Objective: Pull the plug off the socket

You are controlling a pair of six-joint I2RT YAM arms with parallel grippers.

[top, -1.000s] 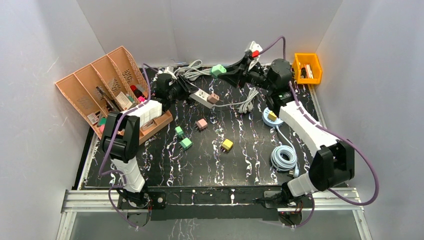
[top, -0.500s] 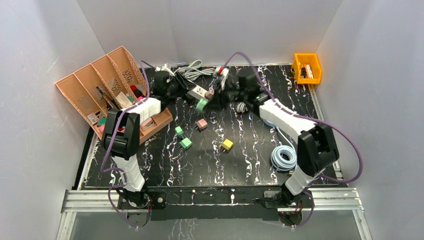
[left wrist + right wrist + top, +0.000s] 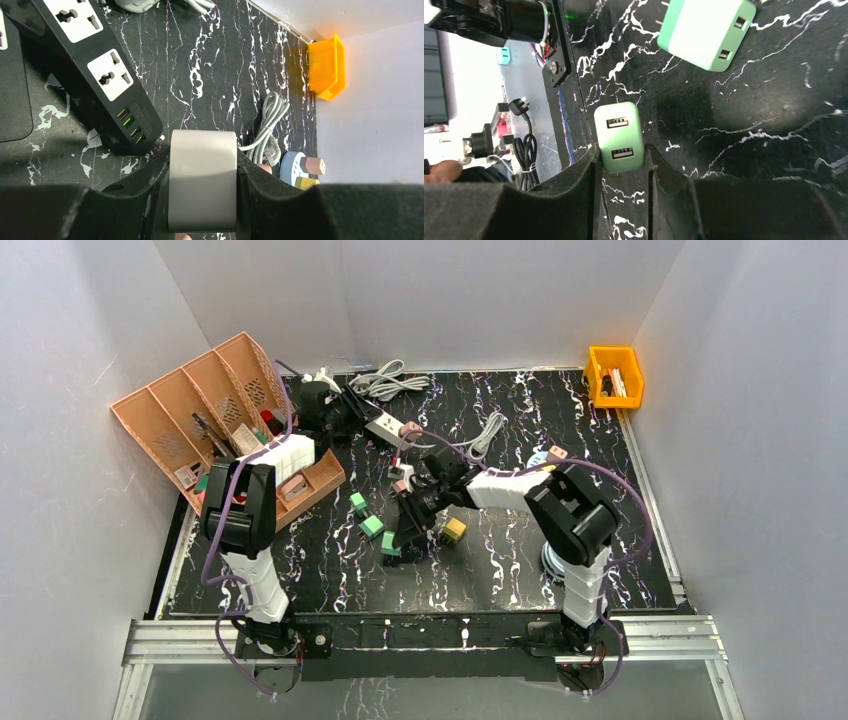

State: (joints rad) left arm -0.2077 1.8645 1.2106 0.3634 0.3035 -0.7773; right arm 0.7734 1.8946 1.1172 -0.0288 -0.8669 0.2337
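Note:
The plug (image 3: 619, 137) is a small green cube with two USB ports, and my right gripper (image 3: 621, 160) is shut on it. In the top view the right gripper (image 3: 402, 532) holds the plug (image 3: 389, 546) low over the front-centre of the table, apart from the socket. The socket is a light grey power strip (image 3: 385, 425) at the back of the table. My left gripper (image 3: 356, 412) grips its left end. In the left wrist view the left gripper (image 3: 202, 160) is shut on the strip's grey body (image 3: 202, 195).
A black power strip (image 3: 85, 65) lies beside the left gripper. Loose green plugs (image 3: 372, 527) and a yellow one (image 3: 454, 529) lie mid-table. A round blue socket (image 3: 540, 462), grey cord (image 3: 487, 435), coiled cable (image 3: 565, 555), orange bin (image 3: 614, 375) and brown organizer (image 3: 200, 420) surround them.
My right arm has swung from high at the back down to the front-centre of the table, carrying the green plug. The left gripper has stayed on the strip.

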